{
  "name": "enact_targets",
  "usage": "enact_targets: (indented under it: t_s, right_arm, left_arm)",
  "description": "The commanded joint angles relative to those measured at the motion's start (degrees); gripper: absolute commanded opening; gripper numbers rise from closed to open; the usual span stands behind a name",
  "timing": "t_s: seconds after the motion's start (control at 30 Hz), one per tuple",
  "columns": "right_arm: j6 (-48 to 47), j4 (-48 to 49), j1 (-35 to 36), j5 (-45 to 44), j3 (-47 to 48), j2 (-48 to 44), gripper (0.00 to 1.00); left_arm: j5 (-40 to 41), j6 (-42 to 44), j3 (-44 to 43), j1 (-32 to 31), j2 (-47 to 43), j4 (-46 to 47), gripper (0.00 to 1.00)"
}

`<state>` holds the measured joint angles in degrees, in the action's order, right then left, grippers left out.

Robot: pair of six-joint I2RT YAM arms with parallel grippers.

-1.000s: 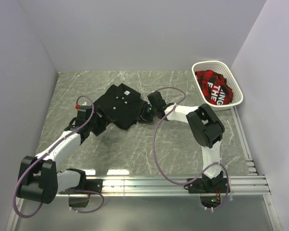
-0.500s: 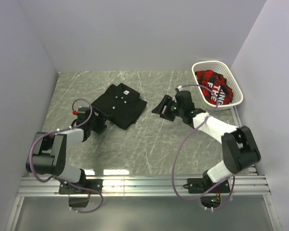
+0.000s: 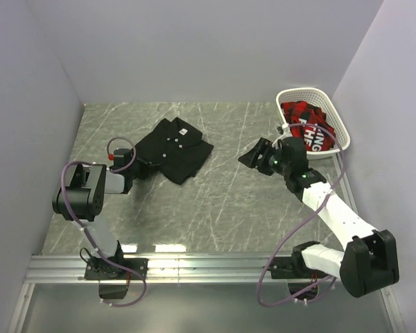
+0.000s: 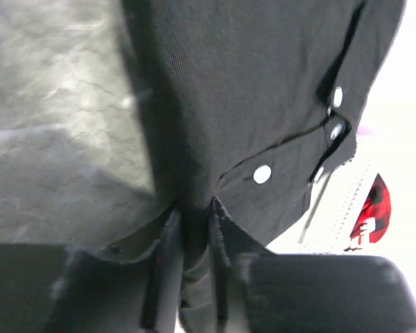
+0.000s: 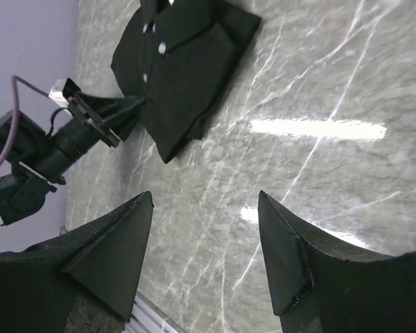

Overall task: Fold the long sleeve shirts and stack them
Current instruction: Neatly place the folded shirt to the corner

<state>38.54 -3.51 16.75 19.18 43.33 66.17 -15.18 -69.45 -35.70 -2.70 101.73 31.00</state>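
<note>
1 black shirt (image 3: 173,148) lies on the table (image 3: 215,201), left of centre and toward the far side. It is folded into a compact rectangle with collar and white buttons (image 4: 262,174) facing up, well apart from the white basket (image 3: 341,133) at far right. The basket holds red plaid cloth (image 3: 306,123) with white lettering, bunched up, not folded. The left gripper (image 4: 194,232) sits low at the shirt's near-left edge, its 2 fingers (image 4: 168,260) drawn nearly together with a pinch of black fabric between them, so it is clamped on the shirt hem. The right wrist view shows the same contact at that edge. The right gripper (image 5: 206,208) hovers above bare table between shirt and basket, jaws wide apart, nothing in them, pointing left toward the shirt. Step in hand, as I read it: folding of this shirt looks about finished, and the left pinch is for a last tidy or for dragging the bundle to a stacking spot. Next move calls for a flat, slow pull so the folded layers do not slide open. The free right arm could press or pinch the opposite edge, or turn to the basket for the next garment; cannot tell which.
</note>
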Motion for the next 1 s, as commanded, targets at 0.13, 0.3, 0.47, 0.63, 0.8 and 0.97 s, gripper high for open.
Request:
enact_targets:
  t_s: [0.13,0.3,0.47,0.63,0.8,0.97]
  right_arm:
    - [-5.3,-3.4,-3.7,1.9,-0.3,-3.7,0.69]
    - [-7.9,-5.9,-5.5,1.7,0.5,-5.4,0.69]
    - [-8.5,-6.9,-6.4,1.4,0.8,-6.6,0.69]
    - [-9.9,-8.9,-6.6,0.3,1.1,-6.8,0.69]
    - [-10.5,-9.9,-7.0,-0.5,0.7,-7.5,0.68]
    - [-11.1,-10.4,-7.0,-1.6,0.7,-8.0,0.69]
  left_arm:
    - [3.0,-3.0,-2.2,2.5,1.0,-0.1,0.01]
    - [6.5,-8.8,-1.0,10.1,-1.8,3.4,0.00]
    - [11.6,-14.2,-1.6,16.7,-2.6,6.6,0.00]
    - [14.4,-16.5,-7.3,18.8,1.5,7.7,0.00]
    - [15.7,-18.5,-11.8,20.6,8.7,11.9,0.01]
    - [12.9,-13.8,-23.5,23.4,15.9,6.7,0.04]
